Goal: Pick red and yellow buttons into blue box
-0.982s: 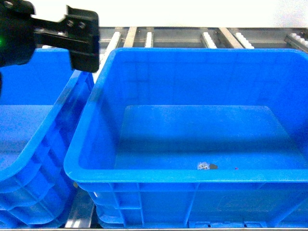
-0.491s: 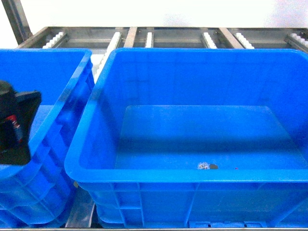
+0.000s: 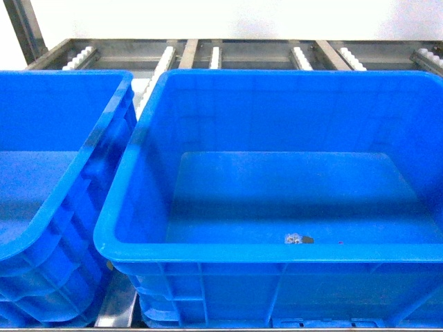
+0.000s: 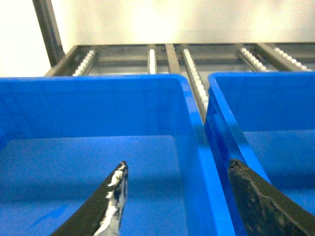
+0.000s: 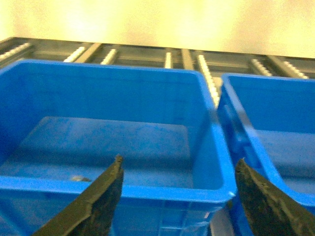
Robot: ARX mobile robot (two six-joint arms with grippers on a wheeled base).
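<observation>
Grey metal roller rails (image 3: 297, 54) run behind two crates under a pale wall. At centre stands the large deep bright-blue plastic box (image 3: 208, 252); only a small grey scrap (image 3: 296, 239) is seen on its floor near the front wall. A second blue crate (image 3: 104, 131) sits touching it on the left. No red or yellow buttons are visible in any view. The left gripper (image 4: 174, 189) and right gripper (image 5: 178, 189) are held with jaws spread, empty. A search could be misdirected, since the buttons' place cannot be told.
</observation>
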